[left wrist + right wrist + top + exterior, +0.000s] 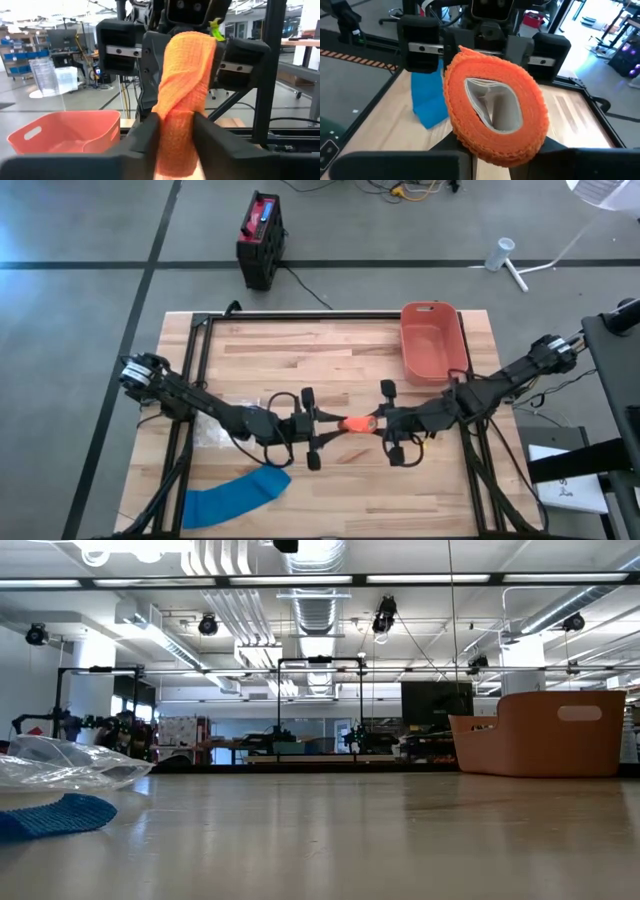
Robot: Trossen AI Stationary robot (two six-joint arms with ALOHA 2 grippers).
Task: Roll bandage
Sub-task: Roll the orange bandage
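An orange bandage [356, 423] is held in the air above the table's middle, between my two grippers, which face each other. My left gripper [326, 426] comes from the table's left and is shut on one end. My right gripper [381, 423] comes from the right and is shut on the rolled end. In the right wrist view that end shows as a ring [495, 112] around a pale core. A blue bandage [234, 497] lies flat on the table near the front left. Neither gripper shows in the low view. My left gripper pinches the bandage's near end [175, 132] between its two fingers [147, 131], level, from the table's left. The fingers lie along the bandage. The cloth runs twisted from this hold to the other gripper, clear of the table. My right gripper pinches the roll by its outer windings [490, 150] between its two fingers, level, from the table's right. The roll's open end with the pale core [495, 107] faces the wrist camera. The roll is squeezed to an oval and is clear of the table.
A salmon-pink bin [432, 340] stands at the table's far right. A clear plastic bag [213, 431] lies at the left, under the left arm. It also shows in the low view [60, 765], beside the blue bandage [55, 815]. A black frame [200, 330] edges the table.
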